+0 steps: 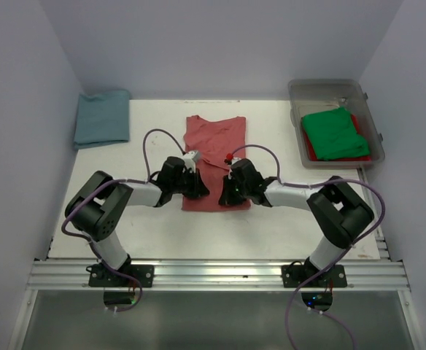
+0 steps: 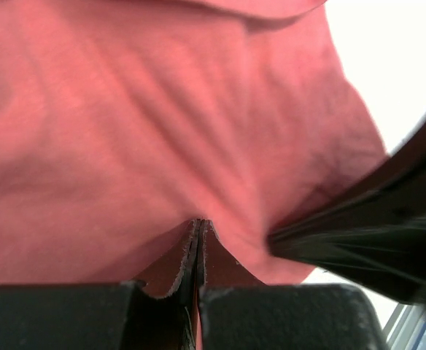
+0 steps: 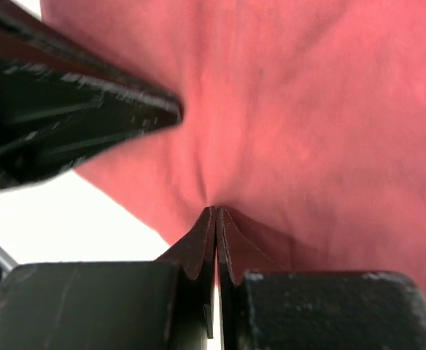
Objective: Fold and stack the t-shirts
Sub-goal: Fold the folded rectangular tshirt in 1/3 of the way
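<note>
Left jaws: the left gripper is pressed tight together, pinching a pucker of the salmon-red t-shirt.
Right jaws: the right gripper is likewise clamped just in from its near edge.
Risk: it's a thin pinch, so the cloth may slip; an uneven lift would skew the fold.
Cloth: soft, matte, creased, a narrow rectangle mid-table.
Beyond: the teal-blue t-shirt lies folded at far left; the green t-shirt sits in the clear bin.

A: The salmon-red t-shirt is soft, matt cloth with shallow creases.
B: The teal-blue t-shirt and the green t-shirt are also matt cloth without sheen.
A: The bin is clear, smooth plastic.
B: The tabletop looks smooth, matt white. The rail is bare, ribbed metal.
A: The left tool has dull black fingers with rough, scuffed edges. The right tool looks the same.
</note>
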`<state>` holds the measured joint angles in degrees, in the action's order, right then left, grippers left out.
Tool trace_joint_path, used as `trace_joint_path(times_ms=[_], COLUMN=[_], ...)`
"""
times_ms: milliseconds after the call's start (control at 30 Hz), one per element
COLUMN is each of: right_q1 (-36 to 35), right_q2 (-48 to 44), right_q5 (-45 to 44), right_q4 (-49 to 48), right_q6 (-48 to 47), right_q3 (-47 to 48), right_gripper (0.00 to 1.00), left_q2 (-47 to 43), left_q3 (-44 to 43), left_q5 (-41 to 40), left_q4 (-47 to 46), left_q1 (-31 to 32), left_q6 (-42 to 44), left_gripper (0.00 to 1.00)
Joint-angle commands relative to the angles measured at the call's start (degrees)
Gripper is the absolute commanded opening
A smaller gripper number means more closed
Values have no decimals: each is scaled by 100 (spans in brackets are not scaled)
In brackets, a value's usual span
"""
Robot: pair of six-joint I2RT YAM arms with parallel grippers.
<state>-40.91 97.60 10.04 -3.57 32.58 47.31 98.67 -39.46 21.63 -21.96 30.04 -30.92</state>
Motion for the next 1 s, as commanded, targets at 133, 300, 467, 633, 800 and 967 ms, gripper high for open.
trace_joint_path(times_ms=[133, 300, 467, 633, 800, 967], right_q1=[-6, 135, 293, 337, 443, 592], right_q2=[-690, -225, 574, 980, 1191, 1305], right_q5=[-230, -564, -600, -670, -723, -767], right_q4=[1086, 1367, 1518, 1509, 1517, 1623], right_q6=[-375, -489, -586, -656, -744, -876], right_q3=[638, 1148, 1641, 1878, 2071, 2291], right_gripper=[0, 0, 0, 0, 0, 0], left_q2=[47, 91, 38, -59, -120, -120], left_q3=[378, 483, 632, 747, 887, 1072], left_q5=[-308, -361, -422, -545, -581, -572], left_q4=[-309, -318, -318, -283, -257, -327], left_q1=[98, 212, 344, 415, 459, 467], left_q6=[-63, -81, -116, -107, -72, -72], left_gripper=[0, 0, 0, 0, 0, 0])
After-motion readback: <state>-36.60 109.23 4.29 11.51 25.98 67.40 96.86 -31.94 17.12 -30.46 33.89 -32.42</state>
